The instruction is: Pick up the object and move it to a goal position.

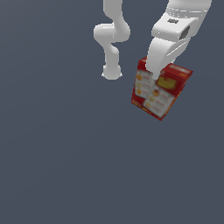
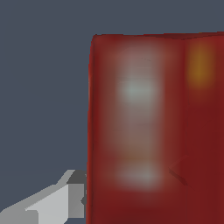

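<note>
The object is a red carton with white and yellow printed panels, right of centre in the exterior view. It hangs tilted under the white hand of my arm. My gripper is shut on its upper part, and the fingertips are mostly hidden by the hand and the box. In the wrist view the carton fills most of the centre and right of the frame, very close and blurred. One grey finger presses against its side; the other finger is hidden behind the box. No goal position marker shows in either view.
The arm's white base and lower links stand at the back, to the exterior view's left of the carton. A plain dark grey-blue floor lies all round.
</note>
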